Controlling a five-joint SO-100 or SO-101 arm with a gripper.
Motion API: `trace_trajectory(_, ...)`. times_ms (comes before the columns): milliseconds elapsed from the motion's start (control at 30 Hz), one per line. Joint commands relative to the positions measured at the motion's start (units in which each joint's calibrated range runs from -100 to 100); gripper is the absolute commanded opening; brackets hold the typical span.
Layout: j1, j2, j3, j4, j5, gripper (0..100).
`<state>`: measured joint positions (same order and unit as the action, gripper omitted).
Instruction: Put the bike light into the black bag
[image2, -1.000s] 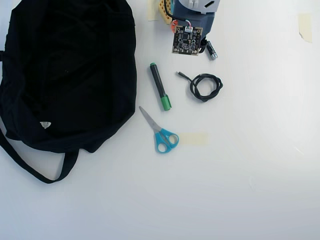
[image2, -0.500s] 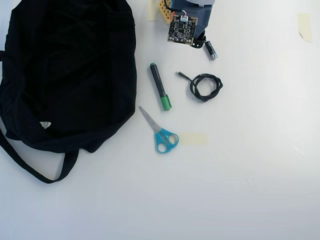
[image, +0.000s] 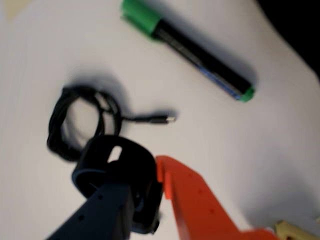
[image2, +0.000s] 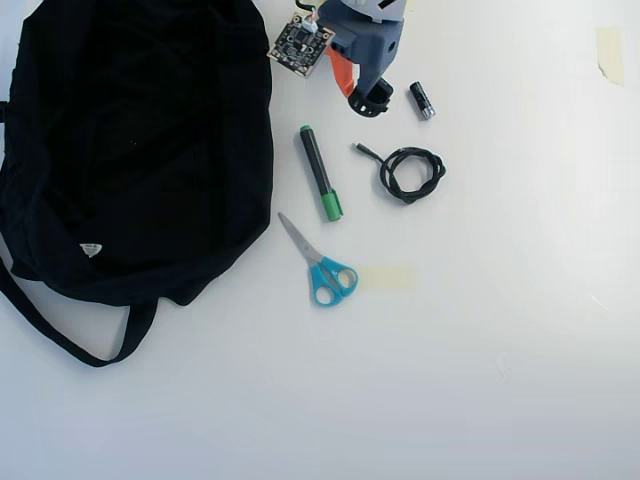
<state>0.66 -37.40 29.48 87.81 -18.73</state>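
The bike light (image: 112, 165), a small black block with a round rubbery strap loop, sits between my blue finger and my orange finger. My gripper (image: 150, 187) is shut on it. In the overhead view the gripper (image2: 360, 88) is at the top middle, and the light's loop (image2: 375, 102) sticks out below it. The black bag (image2: 140, 150) lies to the left, large and soft, with a white triangular label and a long strap at its lower edge. The light is off the table.
A green-capped black marker (image2: 320, 185) (image: 195, 52) lies between gripper and bag. A coiled black cable (image2: 410, 172) (image: 80, 122) lies right of it. A short black cylinder (image2: 422, 100) is beside the gripper. Blue scissors (image2: 322, 265) lie lower down.
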Motion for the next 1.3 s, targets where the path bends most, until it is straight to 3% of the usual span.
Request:
trace_trajectory(0, 5.0, -0.9, -0.6, -2.4, -0.1, 2)
trace_trajectory(267, 18.2, 0.0, -0.6, -9.8, 3.5, 2)
trace_trajectory(467, 25.6, 0.1, -0.7, -14.9, 1.6, 2)
trace_trajectory(733, 43.8, 1.1, 2.7, -26.6, 7.3, 2)
trace_trajectory(833, 53.0, 12.8, -1.2, -31.5, 10.9, 2)
trace_trajectory(1000, 56.6, 39.0, -18.3, -36.6, 14.1, 2)
trace_trajectory(1133, 56.7, 42.2, -21.8, -36.0, 13.6, 2)
trace_trajectory(1233, 56.5, 41.0, -21.2, -34.7, 12.5, 19)
trace_trajectory(1267, 56.3, 40.9, -22.0, -33.3, 12.5, 20)
